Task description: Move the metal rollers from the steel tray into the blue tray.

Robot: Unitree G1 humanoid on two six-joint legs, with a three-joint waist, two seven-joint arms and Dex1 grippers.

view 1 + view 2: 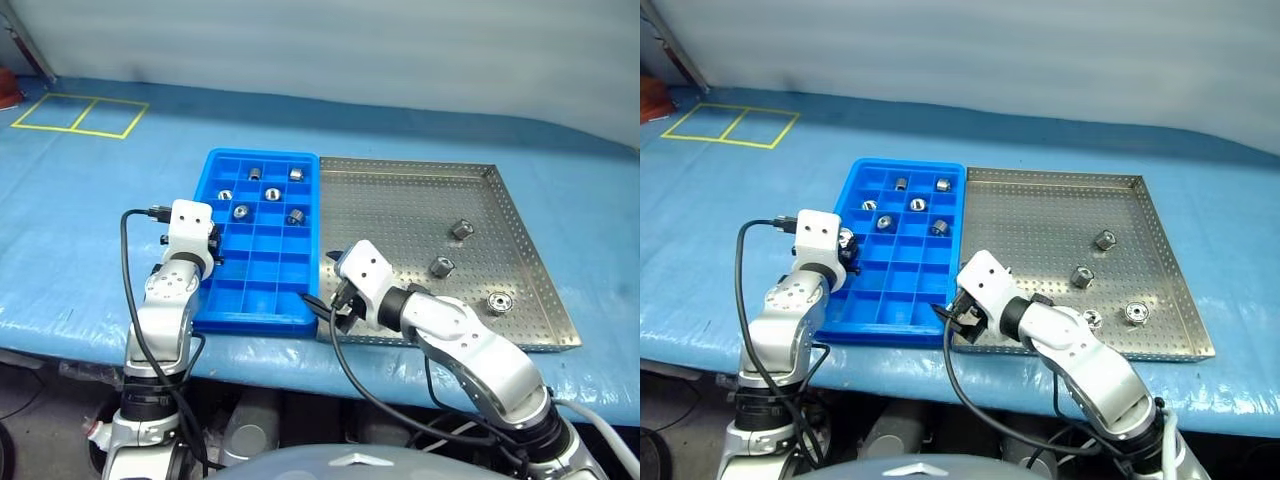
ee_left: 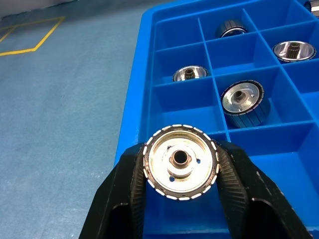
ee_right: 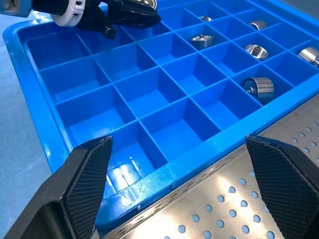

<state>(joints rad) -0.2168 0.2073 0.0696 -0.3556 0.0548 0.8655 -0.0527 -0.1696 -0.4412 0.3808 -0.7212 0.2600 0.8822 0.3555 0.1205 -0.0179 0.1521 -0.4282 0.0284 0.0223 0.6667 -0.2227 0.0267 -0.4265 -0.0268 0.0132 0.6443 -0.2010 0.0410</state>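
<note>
Roller point(image 2: 180, 162) clamped in our left claw point(image 2: 182, 172) over blue tray point(image 1: 212, 175) at nine o'clock edge, ready for dropping; right claw point(image 3: 177, 186) spread apart, empty.

The 2 head views look forward and down from above (nearly identical scenes). Each wrist view looks along its fingers, close over the bright blue plastic compartmented tray point(image 3: 164, 164), which all 4 share.
</note>
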